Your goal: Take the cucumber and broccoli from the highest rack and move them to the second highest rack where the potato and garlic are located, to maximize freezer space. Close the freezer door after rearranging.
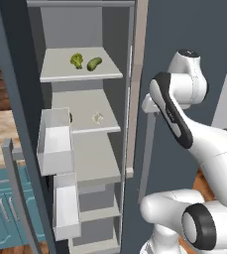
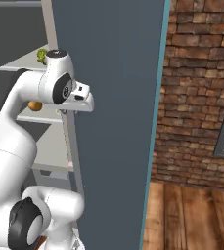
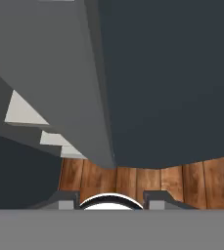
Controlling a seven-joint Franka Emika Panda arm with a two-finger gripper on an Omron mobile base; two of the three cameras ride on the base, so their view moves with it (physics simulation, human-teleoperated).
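The freezer stands open. On its highest rack (image 1: 60, 74) lie the green broccoli (image 1: 77, 60) and, just right of it, the cucumber (image 1: 94, 63). The second rack (image 1: 80, 106) holds the pale garlic (image 1: 98, 118); the potato (image 2: 34, 105) shows as an orange lump behind my arm, and a bit of the broccoli (image 2: 41, 55) peeks out above it. My gripper (image 3: 111, 201) hangs outside the freezer, by its right side wall, at about the second rack's height and pointing down at the floor. Its fingertips (image 3: 68, 200) stand apart with nothing between them.
The open freezer door (image 1: 13, 104) swings out on the left, with two white door bins (image 1: 55, 141) jutting toward the racks. The dark side wall (image 2: 113, 97) stands between my hand and the racks. A brick wall (image 2: 201, 88) and wooden floor (image 2: 191, 215) lie to the right.
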